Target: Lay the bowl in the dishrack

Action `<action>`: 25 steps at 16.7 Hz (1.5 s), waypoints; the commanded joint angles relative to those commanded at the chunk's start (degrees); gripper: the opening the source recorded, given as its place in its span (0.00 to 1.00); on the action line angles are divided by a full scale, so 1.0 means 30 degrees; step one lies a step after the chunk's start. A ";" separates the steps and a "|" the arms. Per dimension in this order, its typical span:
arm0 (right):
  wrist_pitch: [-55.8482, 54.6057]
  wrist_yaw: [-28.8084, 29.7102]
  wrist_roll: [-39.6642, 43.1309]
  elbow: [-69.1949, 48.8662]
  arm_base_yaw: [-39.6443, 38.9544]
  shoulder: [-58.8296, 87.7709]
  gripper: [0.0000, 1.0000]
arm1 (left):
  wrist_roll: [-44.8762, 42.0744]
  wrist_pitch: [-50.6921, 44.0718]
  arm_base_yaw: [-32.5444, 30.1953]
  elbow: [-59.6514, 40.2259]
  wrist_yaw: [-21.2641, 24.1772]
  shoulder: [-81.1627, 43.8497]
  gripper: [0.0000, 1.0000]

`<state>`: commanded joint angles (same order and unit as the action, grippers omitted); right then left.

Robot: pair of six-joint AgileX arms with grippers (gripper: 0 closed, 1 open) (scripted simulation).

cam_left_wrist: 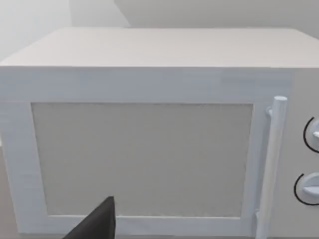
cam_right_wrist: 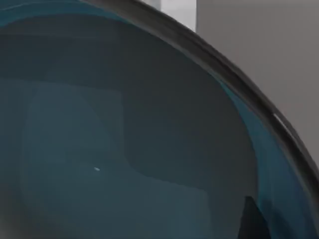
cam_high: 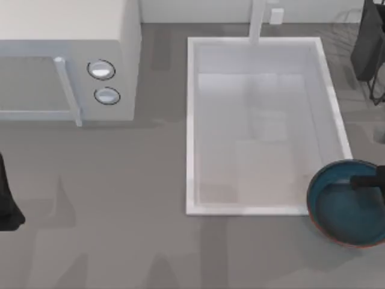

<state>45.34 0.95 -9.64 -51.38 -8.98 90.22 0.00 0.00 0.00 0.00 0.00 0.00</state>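
Left arm (cam_high: 7, 201): matte black, smooth angular shell, no markings visible. Right end effector (cam_high: 367, 180): matte black, blocky, slim dark finger. Left end effector finger (cam_left_wrist: 97, 223): black, wedge-shaped, plain surface.

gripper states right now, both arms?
Left gripper: parked at the table's left edge, facing the microwave; cannot be told.
Right gripper: at the bowl by the sink's near right corner; cannot be told.

A rendered kitchen. On the grey bench (cam_high: 120, 198) stands a white microwave (cam_high: 66, 60) with two dials, beside a white sink (cam_high: 191, 120) with its tap (cam_high: 257, 21). A wire dishrack (cam_high: 361, 36) sits at the far right.
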 joint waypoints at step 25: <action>0.8265 -0.2766 0.0807 -1.0330 0.3493 -0.3921 0.00 | 0.0000 0.0000 0.0000 0.0000 0.0000 0.0000 1.00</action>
<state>70.14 -7.35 -7.22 -82.37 1.50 78.46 0.00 0.00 0.00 0.00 0.00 0.00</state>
